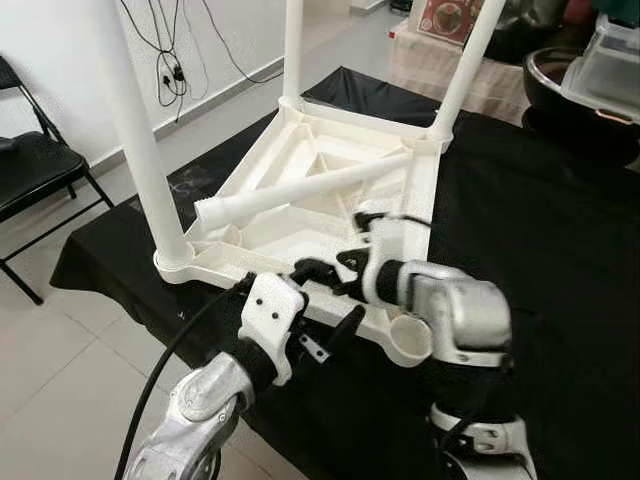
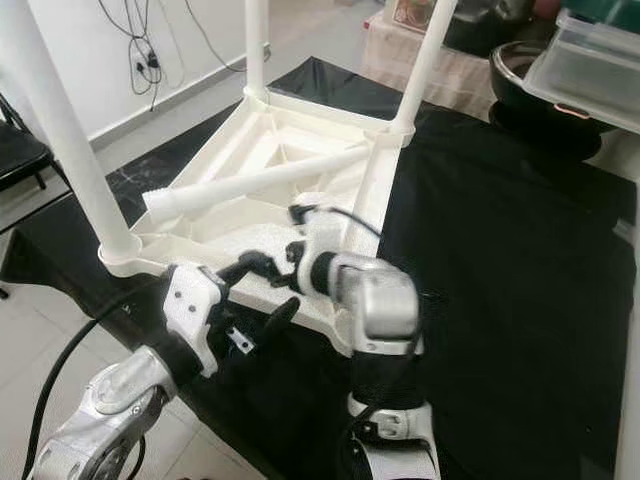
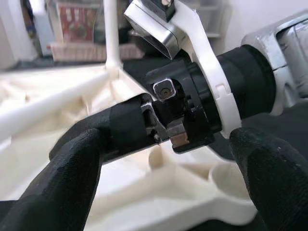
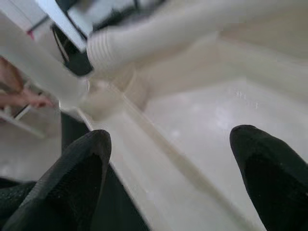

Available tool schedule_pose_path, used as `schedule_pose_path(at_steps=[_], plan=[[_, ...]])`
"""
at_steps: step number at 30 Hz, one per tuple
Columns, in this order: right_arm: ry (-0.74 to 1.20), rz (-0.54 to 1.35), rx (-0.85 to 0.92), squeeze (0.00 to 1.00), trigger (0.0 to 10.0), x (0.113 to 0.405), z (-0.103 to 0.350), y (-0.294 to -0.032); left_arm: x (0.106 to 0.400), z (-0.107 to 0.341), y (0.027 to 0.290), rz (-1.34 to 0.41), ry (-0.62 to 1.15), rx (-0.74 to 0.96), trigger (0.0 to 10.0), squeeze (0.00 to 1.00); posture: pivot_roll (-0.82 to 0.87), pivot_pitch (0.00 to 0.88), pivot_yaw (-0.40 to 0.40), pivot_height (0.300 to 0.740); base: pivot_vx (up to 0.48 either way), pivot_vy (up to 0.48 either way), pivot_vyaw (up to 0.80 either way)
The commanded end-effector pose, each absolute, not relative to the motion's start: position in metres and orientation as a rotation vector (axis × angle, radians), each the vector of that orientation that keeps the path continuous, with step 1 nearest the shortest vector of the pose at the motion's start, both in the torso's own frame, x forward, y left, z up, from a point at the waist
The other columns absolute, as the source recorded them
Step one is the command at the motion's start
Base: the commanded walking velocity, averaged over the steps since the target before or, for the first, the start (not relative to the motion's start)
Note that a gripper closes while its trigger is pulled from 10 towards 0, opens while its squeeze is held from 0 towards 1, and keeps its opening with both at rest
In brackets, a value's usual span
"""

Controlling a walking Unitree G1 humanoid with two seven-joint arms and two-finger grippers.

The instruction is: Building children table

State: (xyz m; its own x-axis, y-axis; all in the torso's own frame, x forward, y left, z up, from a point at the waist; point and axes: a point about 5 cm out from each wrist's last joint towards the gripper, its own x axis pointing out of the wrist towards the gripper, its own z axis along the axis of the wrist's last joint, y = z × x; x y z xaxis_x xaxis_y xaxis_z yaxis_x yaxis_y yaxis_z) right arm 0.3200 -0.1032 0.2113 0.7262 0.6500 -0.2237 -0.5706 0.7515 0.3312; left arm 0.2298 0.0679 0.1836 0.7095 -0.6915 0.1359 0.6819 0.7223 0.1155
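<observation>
Black cloth (image 1: 560, 260) covers the work surface across the middle and right of your head views, with pale floor tiles (image 1: 60, 350) at lower left and a white wall with dangling cables (image 1: 165, 55) at upper left. You can see a black folding chair (image 1: 35, 170) at the left edge and dark bowls and a clear container (image 1: 605, 60) at upper right.

Your task piece, the white table top (image 1: 300, 210), lies upside down on the cloth in the centre of the frame. Three white legs stand upright in its corner sockets: one at the left (image 1: 140, 150), one at top centre (image 1: 293, 45), one at upper right (image 1: 465, 65). A fourth, loose leg (image 1: 300, 190) lies slantwise across the underside, its ribbed end toward the left. The near right corner socket (image 1: 408, 338) has no leg in it.

Your right gripper (image 1: 330, 268) reaches in from lower right over the near edge of the table top; in its wrist view the black fingers (image 4: 72, 173) stand well apart over the white underside, clamping nothing. Your left gripper (image 1: 335, 318) sits at lower centre, just below that near edge, its fingers (image 3: 62, 173) spread apart and the right gripper just beyond their tips.
</observation>
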Motion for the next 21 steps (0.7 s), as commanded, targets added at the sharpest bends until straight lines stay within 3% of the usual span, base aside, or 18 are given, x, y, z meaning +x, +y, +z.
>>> schedule_pose_path(at_steps=[1,3,10,18,21], plan=[[0.109,0.615,0.218,0.00,10.0,0.323,0.235,-0.121,0.230,0.149,0.066,-0.759,0.010,0.066,10.0,0.00,-0.08,0.118,-0.097,0.740,0.000,0.000,0.00],[0.067,0.436,0.157,0.00,10.0,0.330,0.229,-0.143,0.231,0.148,0.066,-0.741,0.022,0.070,10.0,0.00,-0.08,0.116,-0.095,0.740,0.000,0.000,0.00],[0.123,0.189,0.127,0.00,10.0,0.323,0.193,-0.171,0.235,0.144,0.072,-0.694,0.059,0.129,10.0,0.00,-0.08,0.105,-0.075,0.740,0.000,0.000,0.00],[0.069,0.108,0.159,0.00,10.0,0.309,0.175,-0.186,0.240,0.147,0.088,-0.584,0.010,0.172,10.0,0.00,-0.08,0.107,-0.062,0.740,0.000,0.000,0.00],[0.058,0.050,0.152,0.00,10.0,0.306,0.173,-0.205,0.240,0.146,0.097,-0.506,0.017,0.176,10.0,0.00,-0.08,0.106,-0.062,0.740,0.000,0.000,0.00]])
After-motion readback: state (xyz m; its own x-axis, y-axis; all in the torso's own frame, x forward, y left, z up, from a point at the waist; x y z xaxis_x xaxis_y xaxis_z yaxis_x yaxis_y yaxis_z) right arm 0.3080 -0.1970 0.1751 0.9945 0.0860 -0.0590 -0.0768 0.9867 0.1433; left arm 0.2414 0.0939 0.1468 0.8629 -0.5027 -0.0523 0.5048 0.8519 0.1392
